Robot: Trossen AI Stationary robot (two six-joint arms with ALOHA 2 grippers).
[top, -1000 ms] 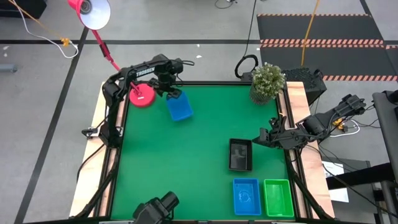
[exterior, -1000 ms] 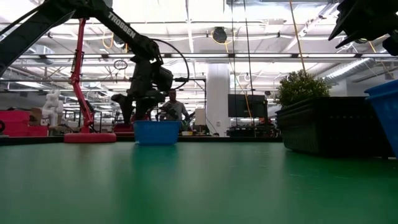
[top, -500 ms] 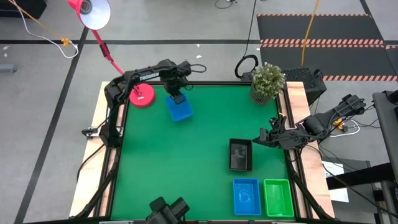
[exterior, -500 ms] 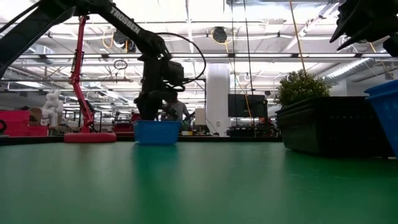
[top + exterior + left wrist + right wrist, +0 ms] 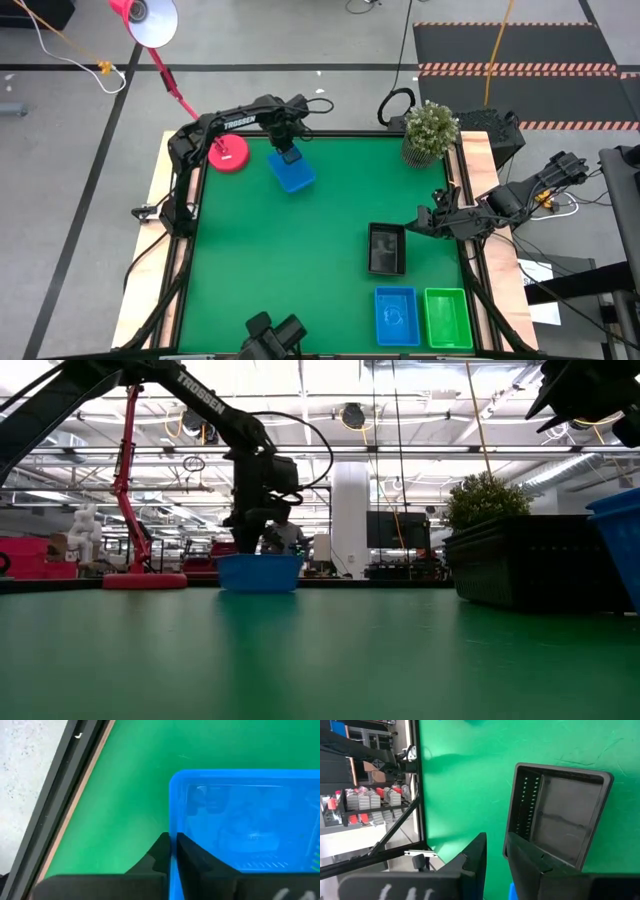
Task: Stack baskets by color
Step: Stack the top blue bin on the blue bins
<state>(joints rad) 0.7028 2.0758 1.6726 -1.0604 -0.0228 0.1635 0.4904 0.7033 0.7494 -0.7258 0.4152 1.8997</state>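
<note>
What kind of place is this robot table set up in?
Probably a robotics lab or workshop in a large industrial hall. The low view shows a high ceiling with strip lights and a person at a workstation behind the green table; the high view shows cables across a concrete floor.

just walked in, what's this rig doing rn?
Sorting baskets by color. The left gripper has pinched the rim of a loose blue basket at the far left of the green mat, beside the pink lamp base. Near the right front corner sit a black basket stack, a blue basket stack and a green basket stack. The right gripper waits at the mat's right edge, near the black one.
</note>
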